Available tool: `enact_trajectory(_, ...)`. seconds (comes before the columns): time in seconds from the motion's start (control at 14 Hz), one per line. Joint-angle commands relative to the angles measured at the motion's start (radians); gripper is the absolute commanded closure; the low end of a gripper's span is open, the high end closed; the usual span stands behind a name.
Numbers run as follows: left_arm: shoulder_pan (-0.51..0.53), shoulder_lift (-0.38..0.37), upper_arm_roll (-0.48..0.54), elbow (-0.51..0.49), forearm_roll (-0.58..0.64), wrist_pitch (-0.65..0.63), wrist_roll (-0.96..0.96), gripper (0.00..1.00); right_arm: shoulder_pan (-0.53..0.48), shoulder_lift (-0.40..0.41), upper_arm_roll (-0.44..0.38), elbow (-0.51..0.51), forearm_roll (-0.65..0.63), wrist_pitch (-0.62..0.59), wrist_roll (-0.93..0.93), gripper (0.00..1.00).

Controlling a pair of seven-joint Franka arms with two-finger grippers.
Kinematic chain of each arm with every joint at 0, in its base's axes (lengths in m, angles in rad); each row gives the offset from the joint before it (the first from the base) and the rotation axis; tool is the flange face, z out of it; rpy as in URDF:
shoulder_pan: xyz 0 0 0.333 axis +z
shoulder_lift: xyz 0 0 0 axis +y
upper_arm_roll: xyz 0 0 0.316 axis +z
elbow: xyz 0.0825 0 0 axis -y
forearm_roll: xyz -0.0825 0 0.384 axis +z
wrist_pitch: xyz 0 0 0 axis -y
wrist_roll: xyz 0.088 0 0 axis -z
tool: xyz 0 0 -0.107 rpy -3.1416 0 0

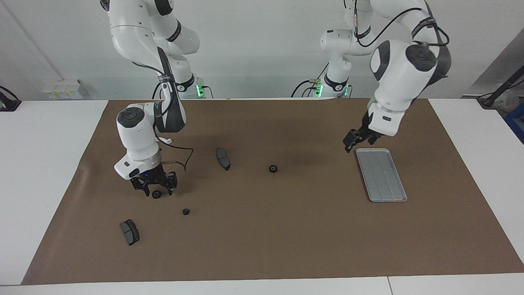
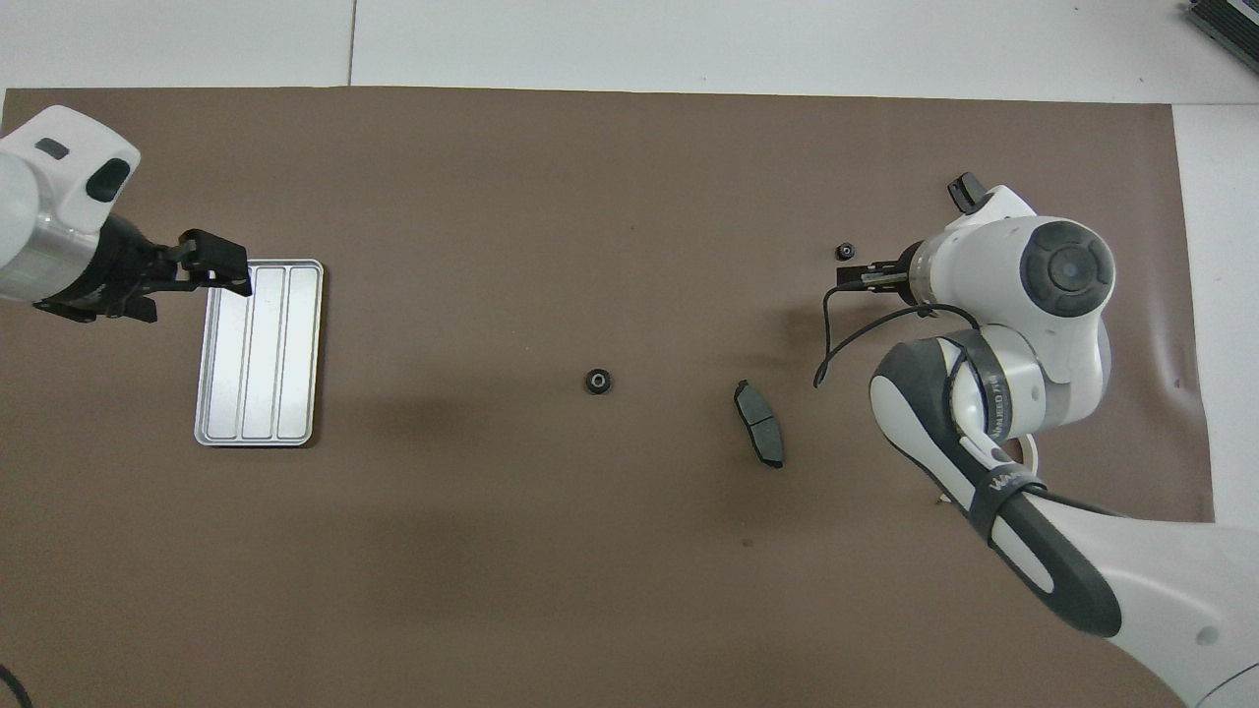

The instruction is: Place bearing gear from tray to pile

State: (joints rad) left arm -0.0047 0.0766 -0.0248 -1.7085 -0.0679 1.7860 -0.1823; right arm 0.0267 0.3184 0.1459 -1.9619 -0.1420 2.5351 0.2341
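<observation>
The tray (image 1: 370, 196) lies at the left arm's end of the surface and carries nothing; no bearing gear is visible on its ridged floor in either view. Three gears rest on the brown mat (image 1: 286, 237). The first gear (image 1: 156, 194) sits directly under the right pincer (image 1: 155, 191), whose fingers stand spread on either side of it and do not pinch it, so this gear reads as set down. The second gear (image 1: 186, 212) lies just farther from the robots and a little toward the middle of the mat. The third gear (image 1: 273, 168) lies alone toward the middle of the mat, beside the inner brake pad (image 1: 223, 158). The white bracket (image 1: 166, 140) shows only partly beside the right arm. The left pincer (image 1: 350, 146) hangs spread and empty over the tray's end farther from the robots. Judgement: the tray is cleared, and the transfer is at or near completion; only the third gear may need moving closer to the pile.
</observation>
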Motion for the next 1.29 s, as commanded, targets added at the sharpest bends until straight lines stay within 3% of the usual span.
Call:
enact_trajectory(0.0,0.044,-0.041,-0.001,0.001,0.002,-0.034,0.090,0.00,0.129,0.010,0.003,0.052,0.010,-0.022,0.166,0.00)
enact_trajectory(0.21,0.031,-0.061,-0.010,0.050,0.051,-0.078,0.092,0.00,0.258,0.068,0.000,0.205,-0.011,-0.166,0.342,0.00)
enact_trajectory(0.43,0.026,-0.040,-0.017,0.214,0.062,-0.239,0.092,0.00,0.349,0.140,0.000,0.328,-0.063,-0.248,0.480,0.00)
enact_trajectory(0.64,-0.013,-0.046,-0.032,0.221,0.066,-0.261,0.092,0.00,0.429,0.235,0.000,0.449,-0.105,-0.311,0.589,0.00)
enact_trajectory(0.93,-0.026,-0.051,-0.034,0.182,0.069,-0.240,0.136,0.00,0.496,0.304,0.000,0.494,-0.111,-0.329,0.669,0.00)
enact_trajectory(1.21,-0.014,-0.051,-0.034,0.181,0.066,-0.237,0.136,0.00,0.510,0.307,0.003,0.465,-0.108,-0.312,0.689,0.00)
